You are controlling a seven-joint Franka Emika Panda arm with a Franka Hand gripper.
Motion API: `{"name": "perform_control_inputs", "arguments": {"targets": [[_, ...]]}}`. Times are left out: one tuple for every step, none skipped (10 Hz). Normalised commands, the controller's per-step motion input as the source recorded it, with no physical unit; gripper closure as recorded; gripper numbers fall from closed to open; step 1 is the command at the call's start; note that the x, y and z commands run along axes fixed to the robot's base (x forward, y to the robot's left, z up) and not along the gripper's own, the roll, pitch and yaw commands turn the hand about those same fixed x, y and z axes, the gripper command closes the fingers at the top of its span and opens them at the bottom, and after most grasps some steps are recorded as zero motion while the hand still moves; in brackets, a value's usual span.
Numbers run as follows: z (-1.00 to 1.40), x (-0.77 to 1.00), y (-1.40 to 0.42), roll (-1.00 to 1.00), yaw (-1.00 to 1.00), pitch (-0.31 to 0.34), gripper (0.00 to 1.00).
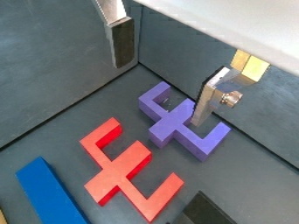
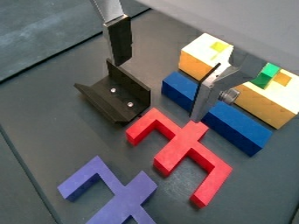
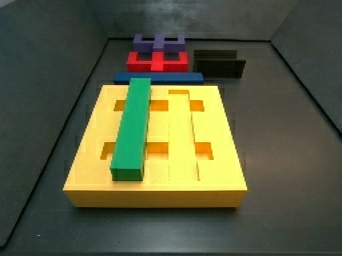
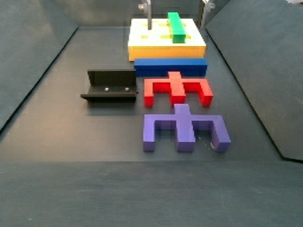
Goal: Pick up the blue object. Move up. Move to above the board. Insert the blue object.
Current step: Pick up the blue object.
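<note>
Blue object [image 2: 219, 112] on floor against board [image 2: 275, 101], gripper [image 2: 163, 72] open above

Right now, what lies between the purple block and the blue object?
The red piece lies between the purple block and the blue object, seen in a side view.

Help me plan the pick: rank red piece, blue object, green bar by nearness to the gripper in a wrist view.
Open gripper above the pieces.
1. blue object and red piece, beneath it: too close to call.
2. green bar, beyond both.
</note>
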Motion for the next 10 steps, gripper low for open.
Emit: {"name": "perform_control_inputs", "arguments": {"targets": [[-0.05, 0.00, 0.00, -0.01, 0.00, -0.047, 0.00], [-0.31, 0.19, -0.18, -0.08, -0.57, -0.241, 0.00], [-0.27, 0.12, -0.03, -0.16, -0.74, -0.281, 0.00], [-0.29, 0.17, -0.04, -0.16, -0.71, -0.264, 0.00], [-0.31, 0.10, -0.07, -0.15, -0.77, -0.253, 0.00], [-0.27, 0.00, -0.15, -0.13, -0.84, -0.249, 0.00], [-0.24, 0.00, -0.13, -0.11, -0.93, -0.211, 0.00], [-0.21, 0.00, -0.09, -0.08, -0.99, -0.146, 0.00], [-0.23, 0.00, -0.09, -0.08, -1.00, -0.160, 0.00], [-0.23, 0.00, -0.07, -0.08, -1.00, -0.163, 0.00]]}}
